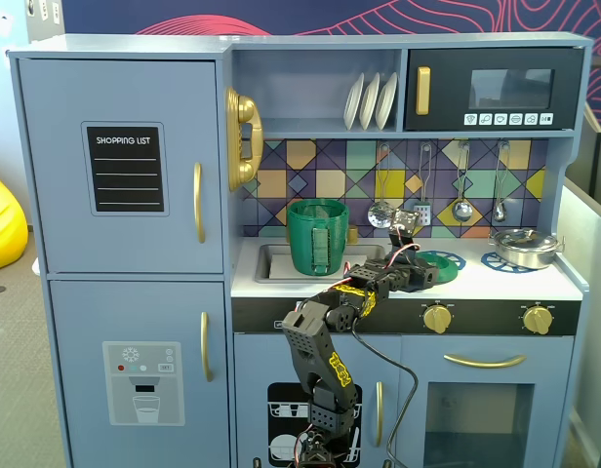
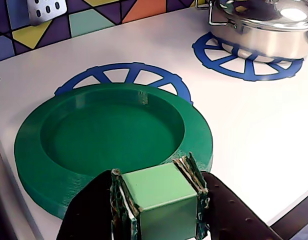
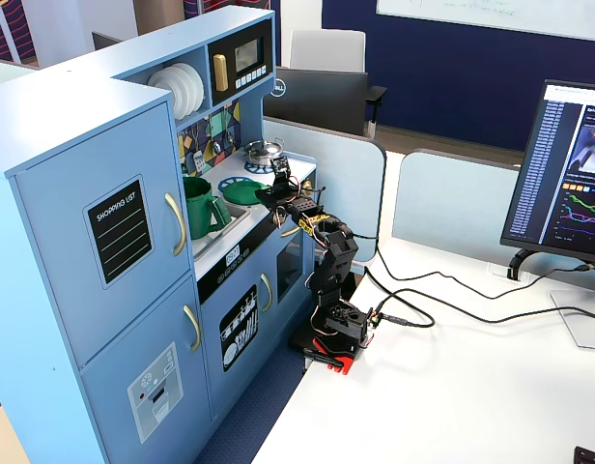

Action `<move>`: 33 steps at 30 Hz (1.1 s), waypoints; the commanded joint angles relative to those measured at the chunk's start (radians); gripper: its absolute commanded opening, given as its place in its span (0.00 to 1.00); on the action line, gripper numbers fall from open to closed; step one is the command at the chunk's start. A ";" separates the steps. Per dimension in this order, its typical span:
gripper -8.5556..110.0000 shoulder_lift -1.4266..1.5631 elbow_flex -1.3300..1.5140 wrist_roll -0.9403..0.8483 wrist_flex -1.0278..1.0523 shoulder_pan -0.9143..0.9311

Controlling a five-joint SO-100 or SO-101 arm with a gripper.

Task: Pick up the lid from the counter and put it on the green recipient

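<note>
The white table (image 2: 254,125) of the toy kitchen bears two blue spoked rings printed flat on its top. The green lid (image 2: 109,135) lies hollow side up, covering much of the nearer ring (image 2: 129,75). A shiny metal pot (image 2: 264,25) stands on the farther ring (image 2: 244,62). In a fixed view, the green ribbed pot (image 1: 317,237) stands in the sink (image 1: 271,261) at the table's left.

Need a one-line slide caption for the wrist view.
Gripper shut on the tab of the green lid, which lies over a blue burner ring near the silver pot.
</note>
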 commanded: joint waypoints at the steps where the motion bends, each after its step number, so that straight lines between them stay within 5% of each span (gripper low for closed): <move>1: 0.07 0.061 -0.081 0.017 -0.028 -0.025; 20: 0.07 -0.005 -0.827 0.052 0.385 -0.230; 33: 0.07 0.034 -0.802 -0.012 0.448 -0.456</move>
